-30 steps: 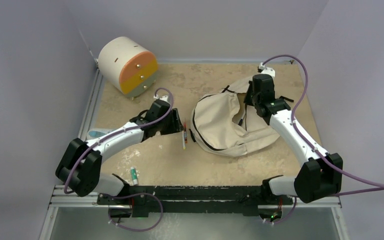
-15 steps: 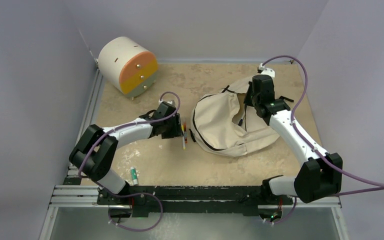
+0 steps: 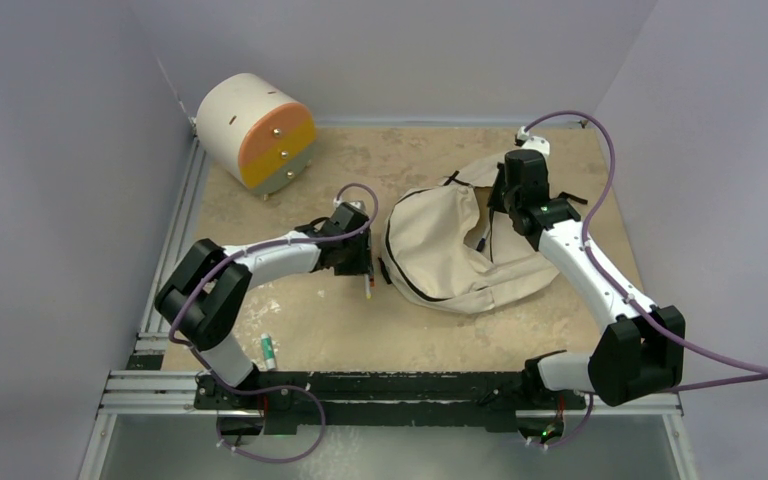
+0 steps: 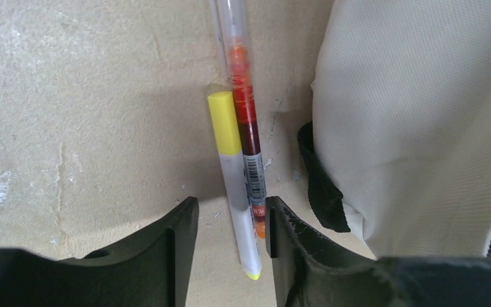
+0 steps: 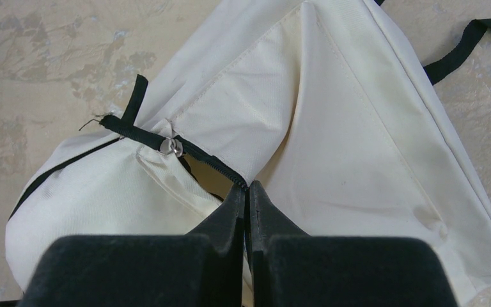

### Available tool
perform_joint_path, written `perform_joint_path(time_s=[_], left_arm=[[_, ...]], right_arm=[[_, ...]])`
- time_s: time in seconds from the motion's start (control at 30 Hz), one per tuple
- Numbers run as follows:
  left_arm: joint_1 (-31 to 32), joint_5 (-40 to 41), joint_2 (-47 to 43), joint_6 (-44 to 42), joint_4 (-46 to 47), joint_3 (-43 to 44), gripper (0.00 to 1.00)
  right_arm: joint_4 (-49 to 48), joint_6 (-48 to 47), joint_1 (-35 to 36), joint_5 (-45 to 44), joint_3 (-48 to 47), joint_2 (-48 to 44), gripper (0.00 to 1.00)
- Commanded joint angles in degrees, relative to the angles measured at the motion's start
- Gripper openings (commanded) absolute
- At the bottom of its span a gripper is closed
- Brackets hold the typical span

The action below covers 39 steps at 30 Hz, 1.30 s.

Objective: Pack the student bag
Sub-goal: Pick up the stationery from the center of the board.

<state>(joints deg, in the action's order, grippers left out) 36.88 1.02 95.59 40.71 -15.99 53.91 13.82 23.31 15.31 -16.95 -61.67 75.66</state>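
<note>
The student bag point(image 3: 440, 250), cream fabric with black zipper lines, lies crumpled at the table's centre right. My right gripper point(image 5: 247, 188) is shut on the bag's point(image 5: 358, 128) fabric at the zipper edge, just past the metal zipper pull point(image 5: 171, 147). Left of the bag lie two pens side by side: a white marker with a yellow cap point(image 4: 233, 173) and a clear pen with red ink point(image 4: 246, 121). My left gripper point(image 4: 230, 203) is open and straddles their near ends. Its right finger is close against the red pen, while its left finger stands apart from the marker. From above, that gripper point(image 3: 365, 265) sits beside the bag's left edge.
A cream cylindrical drawer unit with an orange front point(image 3: 255, 130) stands at the back left. A small green-tipped stick point(image 3: 269, 350) lies near the front edge. A black strap end point(image 4: 319, 185) of the bag lies just right of the pens. Walls close in both sides.
My left arm has lowered its gripper toward the pens beside the bag, and its jaws have narrowed a little. The right arm and the bag have not moved.
</note>
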Motion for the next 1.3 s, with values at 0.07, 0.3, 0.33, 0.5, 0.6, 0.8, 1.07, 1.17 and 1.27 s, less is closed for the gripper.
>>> perform_joint_path(time_s=[0.07,0.3,0.33,0.5,0.6,0.8,1.07,1.17,1.27], left_arm=[[0.9,3.8,0.4,-1.4,-2.2,1.9,0.36],[0.8,4.4,-0.8,-1.1,-2.8,0.5,0.35],[0.9,4.6,-0.8,-1.1,-2.9,0.2,0.35],[0.9,5.1,0.3,-1.9,-3.4,0.0,0.28],[0.8,5.3,1.9,-3.1,-4.1,1.1,0.27],[2.0,9.8,6.2,-5.2,-9.1,5.4,0.26],[3.6,16.7,9.3,-6.3,-14.6,8.0,0.21],[3.8,17.1,9.4,-6.0,-15.2,7.7,0.10],[3.8,17.1,8.5,-4.9,-16.1,7.9,0.00]], right_arm=[[-2.0,-0.5,-0.5,-1.2,0.1,-2.1,0.00],[-2.2,-0.3,-0.5,-0.5,-0.1,-1.7,0.00],[-2.2,-0.3,-0.5,-0.5,-0.1,-1.7,0.00],[-2.1,-0.5,-0.5,-0.6,-0.3,-1.9,0.00],[-2.0,-0.6,-0.5,-0.9,-0.4,-2.0,0.00],[-2.0,-0.5,-0.5,-0.7,-0.6,-1.8,0.00],[-2.1,-0.5,-0.5,-0.5,-0.3,-1.7,0.00],[-2.2,-0.4,-0.5,-0.5,-0.1,-1.7,0.00],[-2.1,-0.4,-0.5,-0.5,-0.2,-1.9,0.00]])
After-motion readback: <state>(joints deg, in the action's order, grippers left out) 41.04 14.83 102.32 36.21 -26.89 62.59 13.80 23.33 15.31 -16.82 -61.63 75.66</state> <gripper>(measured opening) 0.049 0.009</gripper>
